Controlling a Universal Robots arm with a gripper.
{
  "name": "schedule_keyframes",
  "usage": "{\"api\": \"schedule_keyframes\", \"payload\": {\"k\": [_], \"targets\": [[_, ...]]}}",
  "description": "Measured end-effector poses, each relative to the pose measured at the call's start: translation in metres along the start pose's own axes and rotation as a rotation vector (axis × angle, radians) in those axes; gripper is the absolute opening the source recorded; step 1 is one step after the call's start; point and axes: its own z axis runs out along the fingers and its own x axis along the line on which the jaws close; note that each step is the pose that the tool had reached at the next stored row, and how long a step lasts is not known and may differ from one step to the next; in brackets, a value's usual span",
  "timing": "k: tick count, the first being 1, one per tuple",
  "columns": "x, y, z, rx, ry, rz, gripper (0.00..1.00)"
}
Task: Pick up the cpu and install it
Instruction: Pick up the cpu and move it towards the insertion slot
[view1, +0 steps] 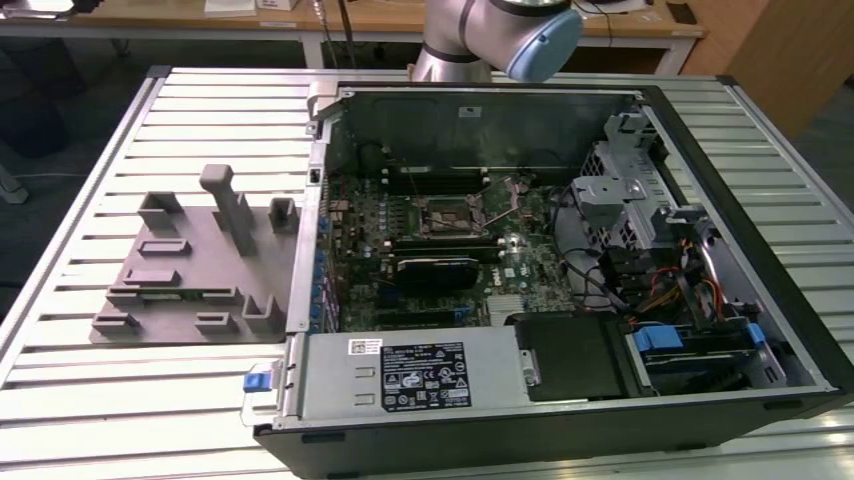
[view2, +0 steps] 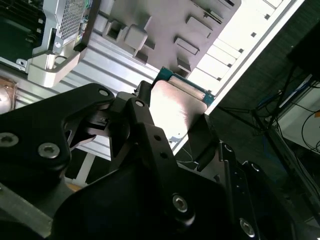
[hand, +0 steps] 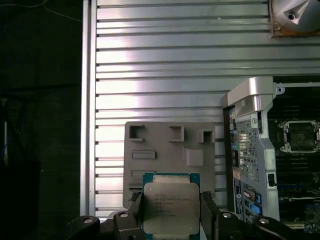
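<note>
Spanning the scene: slatted metal table, pale, ribs running left to right in the exterior view.

Open computer case lies on its side, on the exterior view's right half of the table, interior facing up.

Arm: a grey joint with a blue cap shows at the far edge, beyond the case's far wall.

Grey holder tray sits on the exterior view's left, just beside the case. One long slot holds a thin green memory stick; its other blocks and slots look vacant.

Motherboard lies flat on the case floor. The square socket is near its middle. The seat looks bare; the retaining frame may be swung open, but it is too small there to be sure.

Gripper: in the first wrist view the black fingers stand on either side of the chip, pinching its two opposite edges.

The cpu is clamped between them, silvery lid towards the first wrist camera and green rim showing around it. It hangs in the air well above the table, about over the holder tray and well apart from the socket.

Step in hand, as I judge it: the pick-up is done and the chip is in carry. The install is not yet done.

Seating calls for the chip level, squared to the socket frame and correctly keyed, with no side load on the contacts. A tilted or skewed entry is the risk.

Pose: the wrist points straight down over the table and the chip is level.
</note>
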Motion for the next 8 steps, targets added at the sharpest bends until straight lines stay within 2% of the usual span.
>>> {"api": "schedule_keyframes", "payload": {"k": [8], "targets": [[-0.0116,0.0005,-0.0001,0.0001,0.0006,0.0,0.54]]}}
